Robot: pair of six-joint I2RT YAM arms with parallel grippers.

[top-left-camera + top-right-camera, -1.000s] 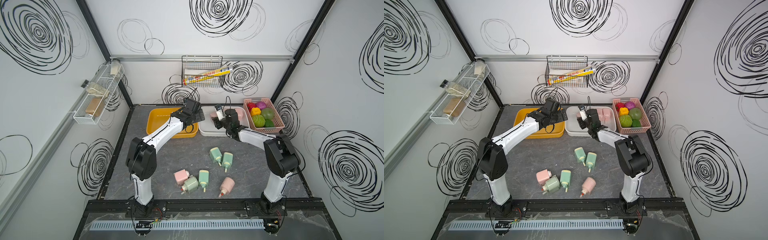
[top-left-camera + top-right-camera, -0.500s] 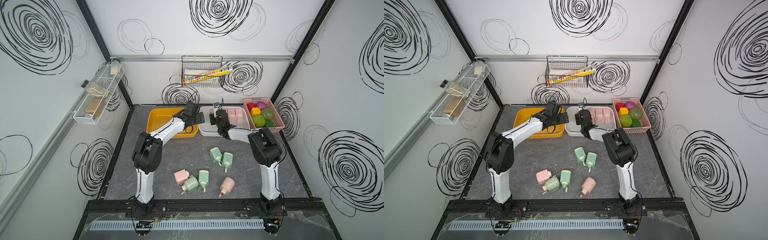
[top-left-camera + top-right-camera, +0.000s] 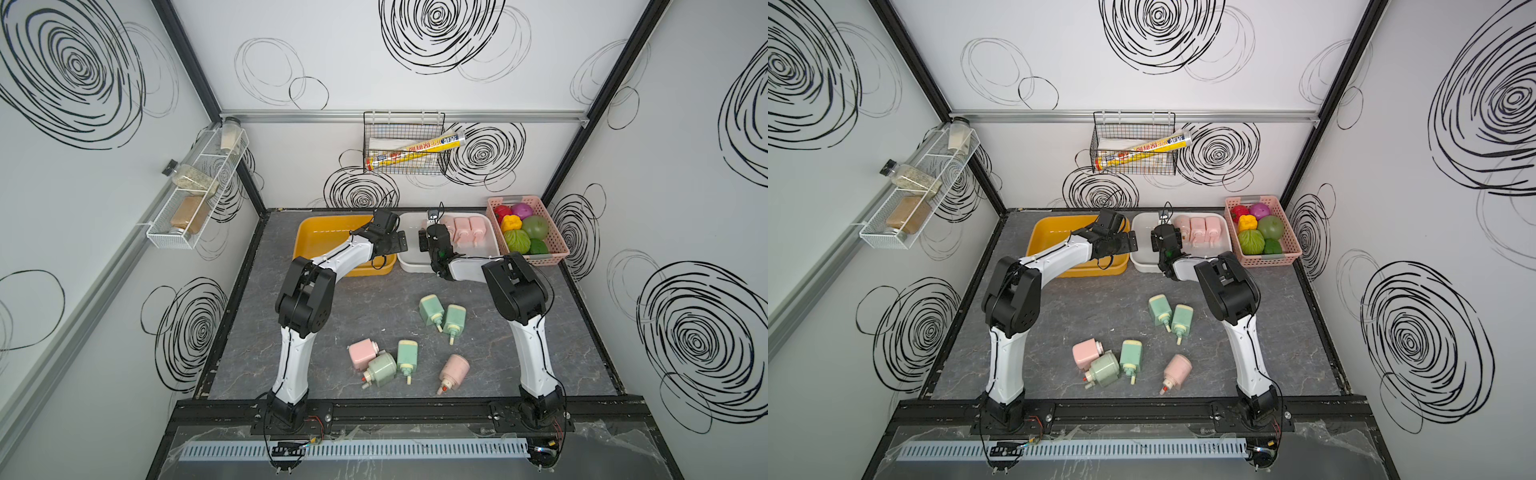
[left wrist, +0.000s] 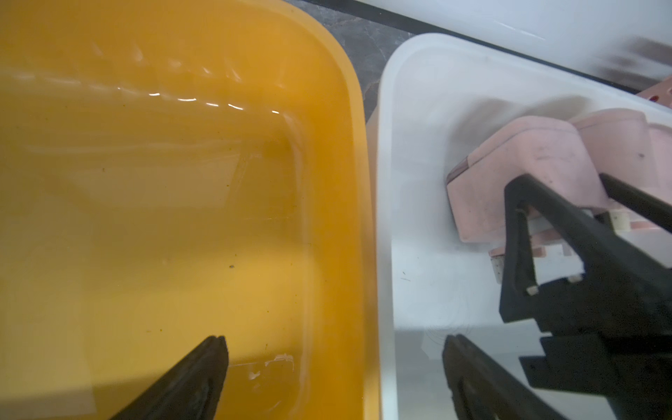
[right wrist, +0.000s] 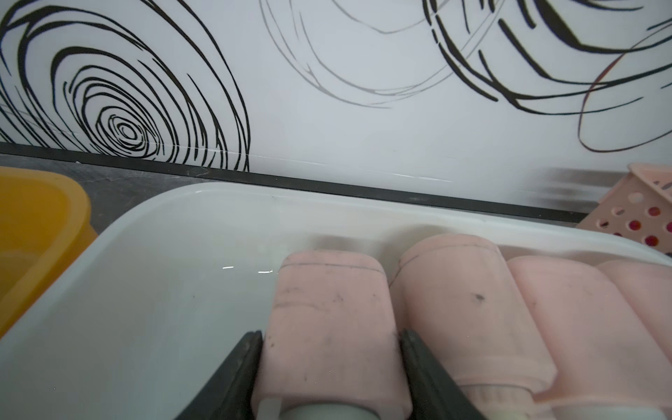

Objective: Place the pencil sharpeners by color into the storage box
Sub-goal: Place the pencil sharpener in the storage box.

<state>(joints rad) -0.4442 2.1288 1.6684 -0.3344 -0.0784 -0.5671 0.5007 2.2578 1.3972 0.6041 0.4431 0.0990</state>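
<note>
Pink sharpener (image 5: pixel 329 327) clamped in right fingers (image 5: pixel 232 382), lengthwise beside pink row (image 5: pixel 462 298), apparently resting in white box (image 5: pixel 145 291); left fingers (image 4: pixel 196 382) spread empty.

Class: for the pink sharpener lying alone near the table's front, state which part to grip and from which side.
Grip the pink sharpener across its blocky body, coming down from above. It lies on its side, touching nothing else, so both flanks are free; the thin crank stub pointing frontward likely gives too little hold.
</note>
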